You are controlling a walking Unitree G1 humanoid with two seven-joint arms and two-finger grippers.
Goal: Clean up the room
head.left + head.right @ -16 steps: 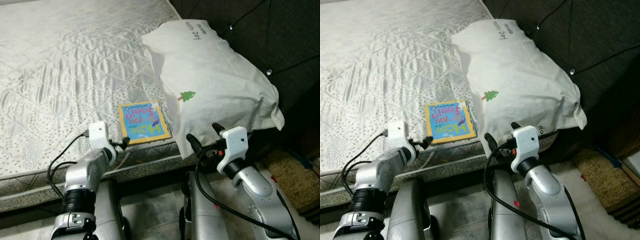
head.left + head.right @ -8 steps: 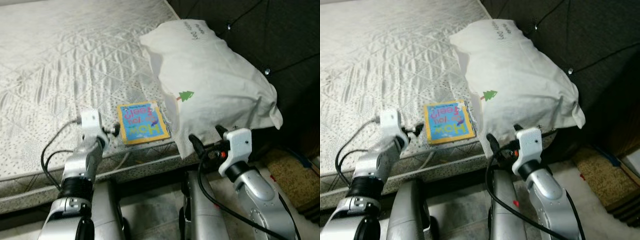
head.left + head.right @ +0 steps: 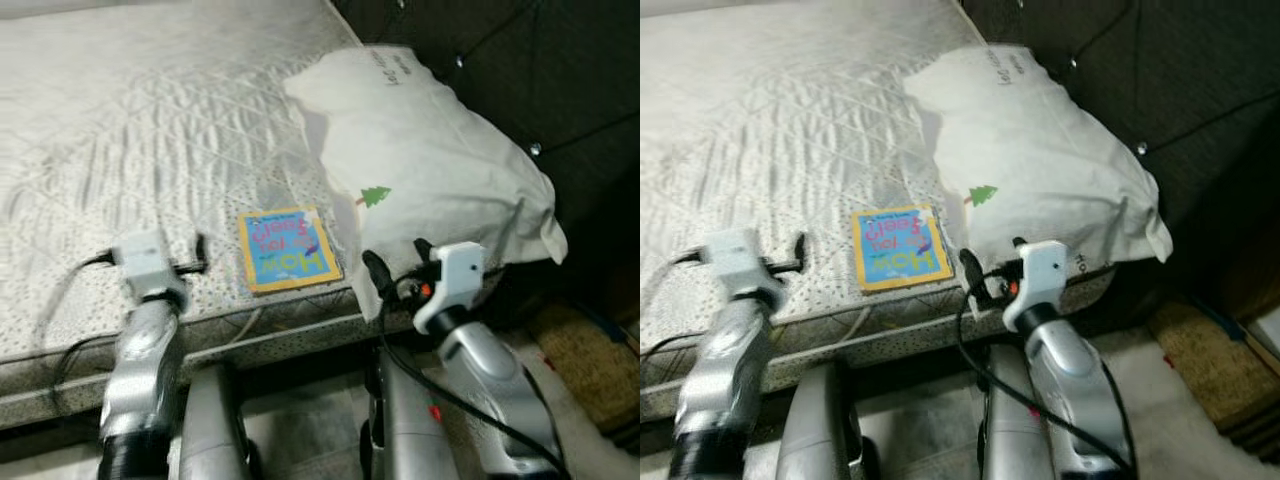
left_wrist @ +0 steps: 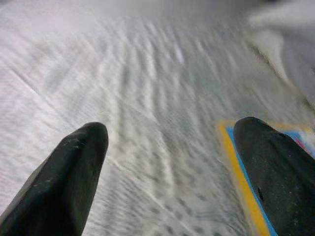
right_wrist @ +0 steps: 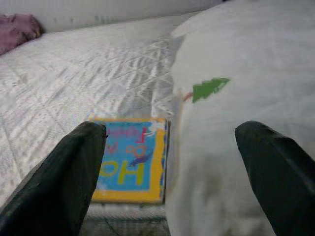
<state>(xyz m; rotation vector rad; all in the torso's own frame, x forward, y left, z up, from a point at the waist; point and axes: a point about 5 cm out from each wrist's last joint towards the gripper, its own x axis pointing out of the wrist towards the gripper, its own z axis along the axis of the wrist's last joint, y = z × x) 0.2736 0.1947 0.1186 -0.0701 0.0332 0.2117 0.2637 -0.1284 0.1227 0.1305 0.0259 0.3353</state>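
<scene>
Since a second ago the left gripper (image 3: 198,255) has swung left, away from the flat square picture book with yellow border and blue cover (image 3: 288,248); no grasp begun. Both grippers stand released, the right gripper (image 3: 392,268) near the white pillow with a green tree print (image 3: 430,160). The book lies flat near the quilted white mattress's (image 3: 130,120) near edge, just left of the pillow. It is nearly square; its title faces the far side.

A flat square book (image 3: 288,249) has a yellow border and a blue cover with pink and yellow lettering. The soft white pillow (image 3: 430,165) beside it bears a small green tree print. The white quilted mattress (image 3: 140,130) shows diamond stitching.
</scene>
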